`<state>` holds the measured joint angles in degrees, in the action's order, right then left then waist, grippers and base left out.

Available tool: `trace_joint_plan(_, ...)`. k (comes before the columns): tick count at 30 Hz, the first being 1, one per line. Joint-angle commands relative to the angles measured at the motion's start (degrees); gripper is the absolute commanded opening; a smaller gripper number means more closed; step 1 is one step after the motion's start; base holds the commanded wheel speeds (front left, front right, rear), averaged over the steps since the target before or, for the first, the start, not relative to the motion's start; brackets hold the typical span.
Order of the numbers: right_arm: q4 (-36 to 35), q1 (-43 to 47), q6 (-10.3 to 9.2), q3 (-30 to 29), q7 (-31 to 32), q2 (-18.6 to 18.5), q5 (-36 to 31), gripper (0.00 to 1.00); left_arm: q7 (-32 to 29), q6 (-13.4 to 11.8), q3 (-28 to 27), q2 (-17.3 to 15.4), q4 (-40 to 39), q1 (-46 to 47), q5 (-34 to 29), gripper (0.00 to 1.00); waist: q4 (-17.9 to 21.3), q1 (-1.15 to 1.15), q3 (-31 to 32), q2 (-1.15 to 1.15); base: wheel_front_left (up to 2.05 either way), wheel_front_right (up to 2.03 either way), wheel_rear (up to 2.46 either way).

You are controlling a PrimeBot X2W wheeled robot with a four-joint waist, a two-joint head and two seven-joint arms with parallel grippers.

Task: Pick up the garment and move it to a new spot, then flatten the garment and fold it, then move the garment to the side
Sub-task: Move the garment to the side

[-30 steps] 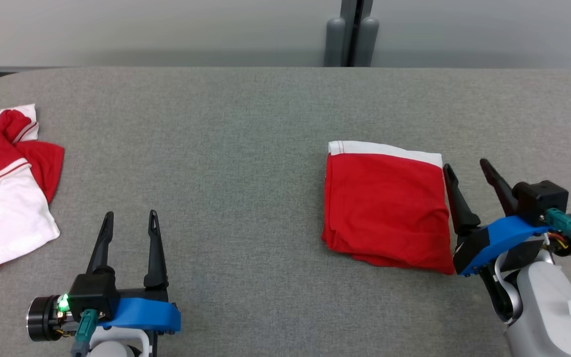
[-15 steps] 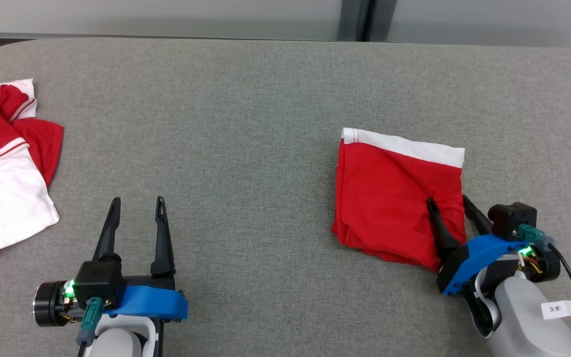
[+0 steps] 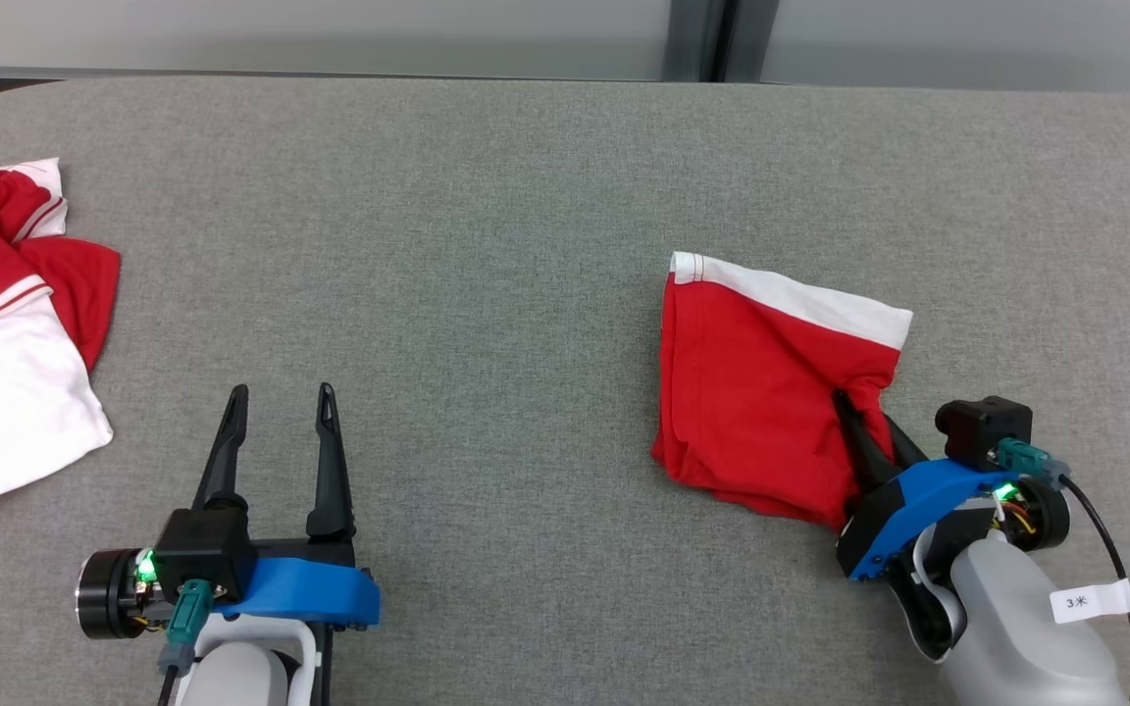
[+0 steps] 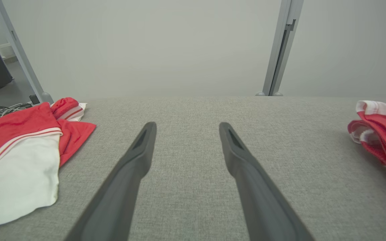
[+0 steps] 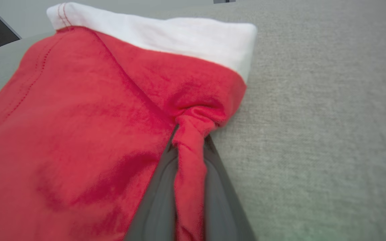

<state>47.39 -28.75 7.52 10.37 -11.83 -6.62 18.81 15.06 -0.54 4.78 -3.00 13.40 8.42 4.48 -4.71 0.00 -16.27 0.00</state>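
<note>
The folded garment (image 3: 751,392) is gripped at the counter's (image 3: 487,245) right side.
The right hand (image 3: 857,410) is clamped on its bunched right edge; the left hand (image 3: 282,394) is spread apart. A second garment (image 3: 6,343) is heaped far left.

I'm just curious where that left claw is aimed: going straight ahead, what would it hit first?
Probably nothing: the left gripper points along bare grey table to its far edge; beyond stands a pale wall, distance unclear.
</note>
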Motion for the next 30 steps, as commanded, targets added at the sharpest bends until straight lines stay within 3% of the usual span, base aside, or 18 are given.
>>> trace_joint_plan(1,0.9,-0.3,-0.08,0.0,-0.3,-1.0,0.3,0.00,0.2,-0.2,0.2,0.1,0.1,0.8,-0.1,1.00,0.1,0.00,0.1,0.00,0.00,0.00,0.00)
trace_joint_plan(14,-0.2,-0.6,-0.03,0.3,-3.1,-5.1,2.5,0.00,0.2,0.4,0.0,0.1,-0.8,0.7,-0.6,1.00,3.7,0.00,0.2,0.00,0.00,0.00,0.00)
trace_joint_plan(30,-5.1,0.9,-0.03,-3.0,-3.4,-7.6,4.5,0.00,0.2,1.1,-0.1,-2.4,-2.5,5.2,-2.9,1.00,16.8,0.00,-5.1,0.00,0.00,0.00,0.00)
